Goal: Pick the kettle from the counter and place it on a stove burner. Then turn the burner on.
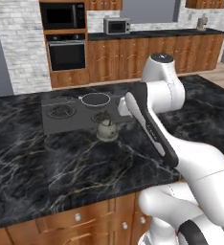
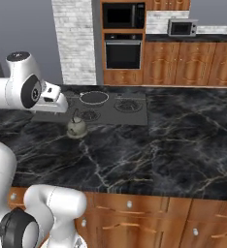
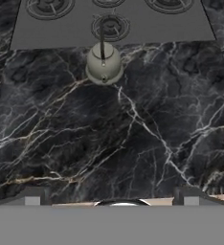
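Nearest the hand camera, the gripper [image 3: 111, 195] has its two dark fingertips [image 3: 32, 195] spread as wide as they go, with nothing between them. Beyond them stretches the counter [image 3: 133, 134], bare black marble veined in pale gold. At about twelve o'clock in the hand view, well apart from the fingers, the kettle [image 3: 104, 63] stands upright on the marble, just beside the near edge of the cooktop [image 3: 61, 33], handle arched over the lid. Farther on lies the stove burner [image 1: 61, 111], with a frying pan [image 1: 95, 99] at the back. By all appearances the approach to the pick is in hand. The next move calls for reaching forward, descending over the handle and closing on it.
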Controlling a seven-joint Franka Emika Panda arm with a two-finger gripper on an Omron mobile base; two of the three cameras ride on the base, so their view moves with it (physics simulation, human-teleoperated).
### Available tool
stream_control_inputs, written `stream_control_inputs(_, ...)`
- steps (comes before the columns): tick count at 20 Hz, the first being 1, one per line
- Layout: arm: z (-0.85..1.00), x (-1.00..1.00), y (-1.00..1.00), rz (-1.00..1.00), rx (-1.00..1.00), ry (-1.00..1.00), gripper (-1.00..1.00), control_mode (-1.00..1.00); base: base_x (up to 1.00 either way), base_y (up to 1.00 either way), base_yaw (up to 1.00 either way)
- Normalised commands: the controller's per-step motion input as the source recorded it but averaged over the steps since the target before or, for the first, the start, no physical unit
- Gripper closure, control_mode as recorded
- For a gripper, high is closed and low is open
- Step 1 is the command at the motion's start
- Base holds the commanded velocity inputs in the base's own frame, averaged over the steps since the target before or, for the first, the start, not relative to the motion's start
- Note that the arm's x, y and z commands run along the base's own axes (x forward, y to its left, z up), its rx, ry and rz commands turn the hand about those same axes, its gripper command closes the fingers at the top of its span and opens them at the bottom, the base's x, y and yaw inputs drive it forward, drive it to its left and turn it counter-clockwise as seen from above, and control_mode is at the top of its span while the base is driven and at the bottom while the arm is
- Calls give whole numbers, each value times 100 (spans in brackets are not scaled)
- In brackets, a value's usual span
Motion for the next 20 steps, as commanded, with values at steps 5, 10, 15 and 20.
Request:
stream_control_inputs(5,0,0,0,0,0,0,-100,100,70,3,0)
stream_control_inputs(10,-31,75,3,0,0,8,-100,-100,19,1,0)
stream_control_inputs(15,-67,61,6,1,0,12,-100,-100,0,0,0)
stream_control_inputs(20,-49,48,5,3,0,4,-100,-100,0,0,0)
